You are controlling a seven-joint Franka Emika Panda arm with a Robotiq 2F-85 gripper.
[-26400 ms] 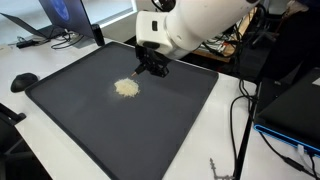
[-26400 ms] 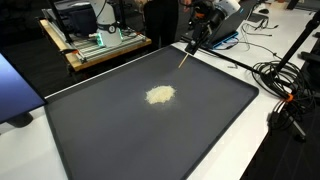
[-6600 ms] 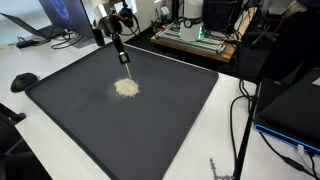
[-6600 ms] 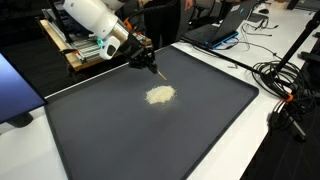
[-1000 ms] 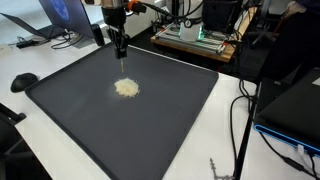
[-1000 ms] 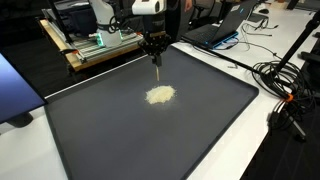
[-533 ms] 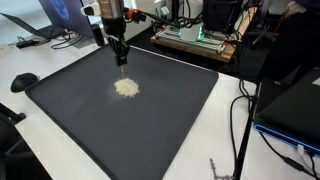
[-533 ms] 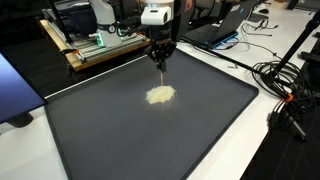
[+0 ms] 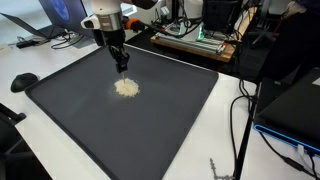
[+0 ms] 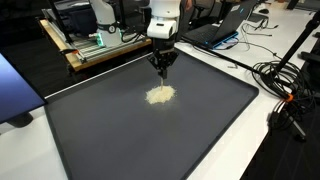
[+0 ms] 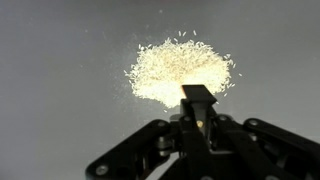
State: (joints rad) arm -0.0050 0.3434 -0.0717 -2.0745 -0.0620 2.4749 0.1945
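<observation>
At the far left of the white bench [image 9: 40,60], a small dark thing [image 9: 23,81] lies just beside the black mat [image 9: 150,130]. Further right, over the back part of the mat, the gripper [image 9: 121,63] hangs with its jaws closed narrowly on a thin tool [image 10: 163,74] that points downward. One second ago the gripper stood higher and nearer to the back edge of the mat. Now it has come lower and closer to the heap of pale grains [image 9: 126,88]. The tool tip is just above the back rim of the heap, and I cannot tell whether it touches. The heap lies near the middle of the mat, in the same shape as before. In the wrist view the heap [image 11: 180,72] spreads just beyond the tool. At the right, cables [image 9: 243,95] hang beside the bench.
</observation>
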